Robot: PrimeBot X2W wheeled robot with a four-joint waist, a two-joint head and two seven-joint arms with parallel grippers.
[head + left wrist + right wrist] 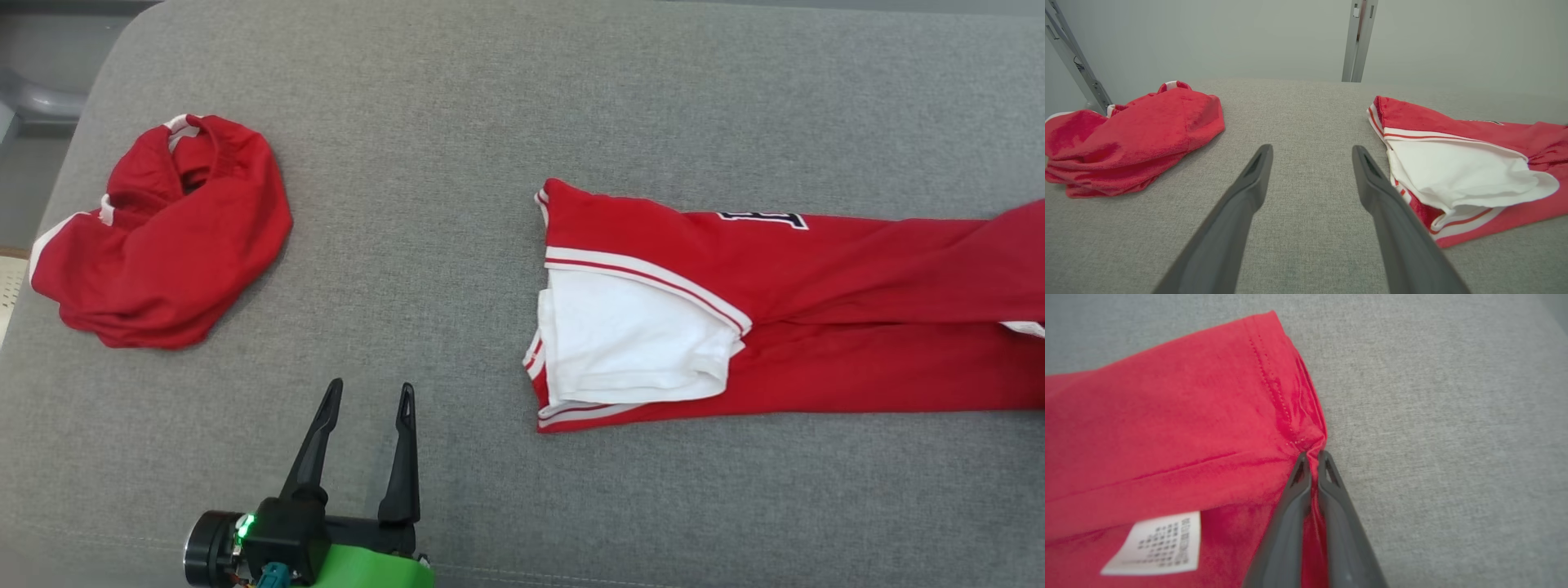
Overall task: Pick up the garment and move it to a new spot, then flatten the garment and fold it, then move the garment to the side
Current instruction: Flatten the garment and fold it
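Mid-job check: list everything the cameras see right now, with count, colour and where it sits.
stretched shirt: one, red with a white sleeve and striped trim, lying lengthwise on the pad's right half, running past the head view's right edge
bunched shirt: one, red with white trim, heaped at the pad's far left
care label: one, white, on red fabric in the right wrist view
pad: one, grey fabric, under both shirts
metal posts: two, grey, behind the pad in the left wrist view
left gripper: one, dark, jaws open, at bare pad between the shirts
right gripper: one, dark, jaws shut on a red hem corner
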